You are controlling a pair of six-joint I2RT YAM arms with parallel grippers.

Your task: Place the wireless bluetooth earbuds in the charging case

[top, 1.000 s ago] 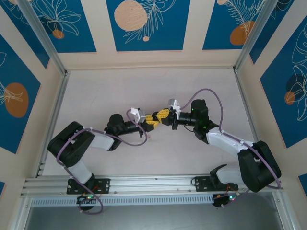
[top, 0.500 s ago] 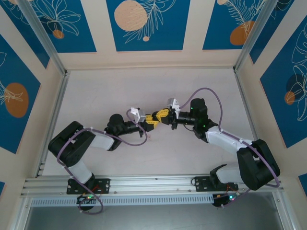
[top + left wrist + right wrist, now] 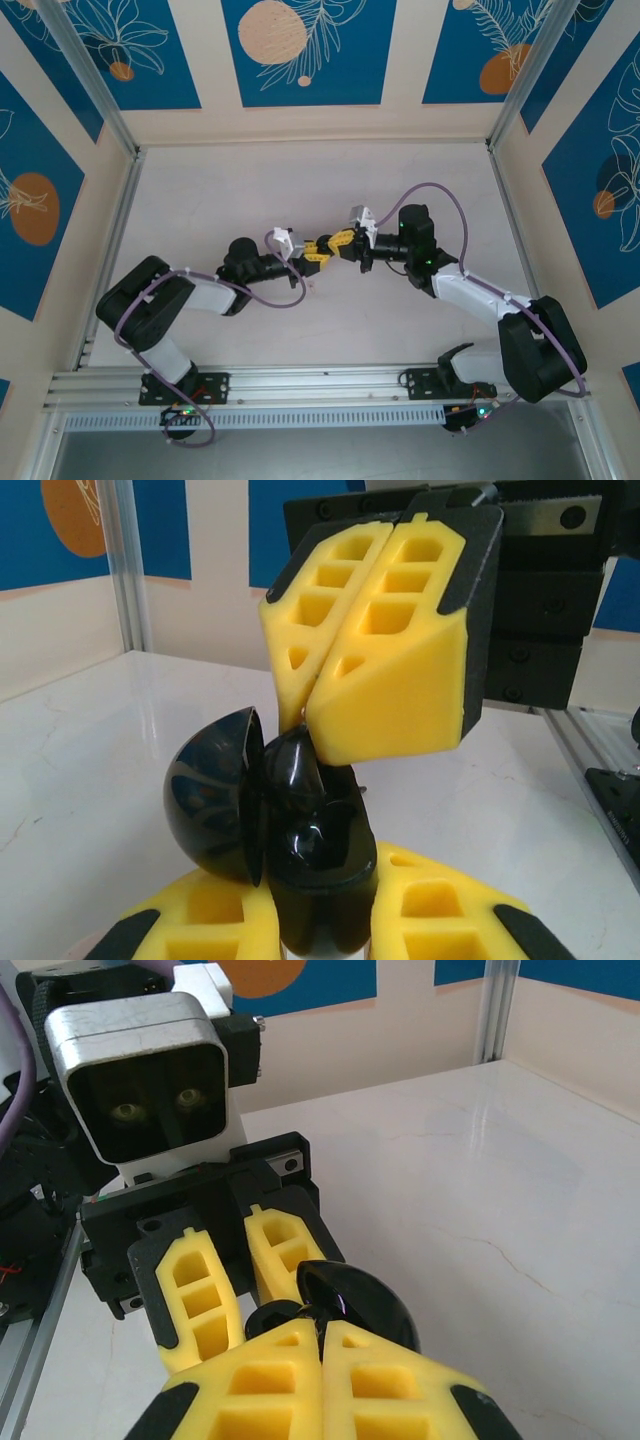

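Top external: left gripper [image 3: 317,249] and right gripper [image 3: 341,240] meet tip to tip mid-frame.
Left wrist: left gripper clamps the open black charging case [image 3: 325,860] at bottom centre, lid [image 3: 210,800] swung left. Right gripper's fingers are pressed together, tips at the cavity.
Right wrist: can't make out an earbud. Looks like the seating step. Next: press gently, then release.

Grippers tip to tip at a black case [image 3: 352,1301].
The right gripper [image 3: 320,1330], near, had its yellow fingers pressed together at the open case, which the left gripper [image 3: 245,1300] clamped; pale table [image 3: 480,1180] stretched far right.
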